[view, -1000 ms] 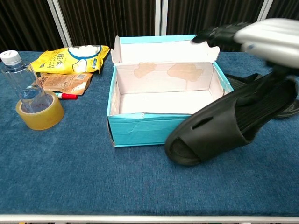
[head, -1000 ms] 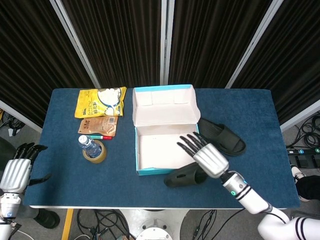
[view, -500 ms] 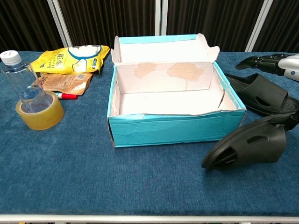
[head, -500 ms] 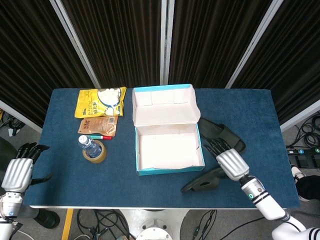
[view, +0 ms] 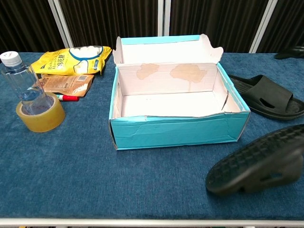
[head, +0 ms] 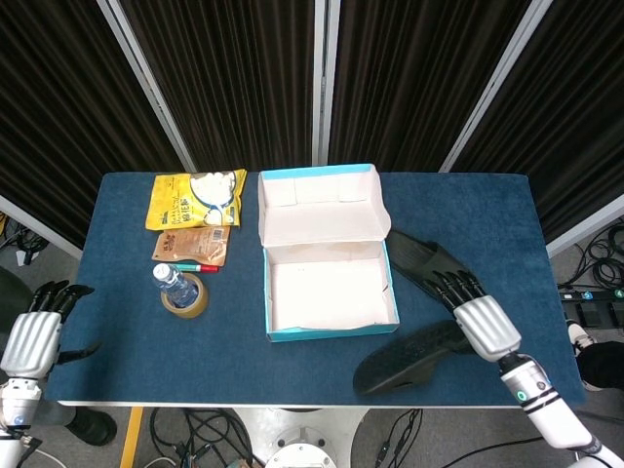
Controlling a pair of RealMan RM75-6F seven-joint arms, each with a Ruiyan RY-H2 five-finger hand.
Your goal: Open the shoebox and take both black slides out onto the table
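The right robot hand (head: 485,323) hangs over the near right part of the table (head: 127,331), fingers stretched forward and slightly apart. Whether it has hold of anything I cannot tell: one black slide (head: 409,355) lies sole up directly beside its palm, toward the robot's left, near the table's front edge. In the chest view this slide (view: 259,166) shows its ribbed sole and appears tilted. The second slide (head: 421,263) lies upright just ahead of the fingertips (head: 458,284), partly under them. The open shoebox (head: 328,258), lid folded back, stands further left of that hand. The left robot hand (head: 35,331) is off the table's left edge, holding nothing, fingers loosely extended. Ahead and to its right stand a tape roll (head: 185,296) with a water bottle (head: 174,281) in it, and two snack bags (head: 195,210) beyond.
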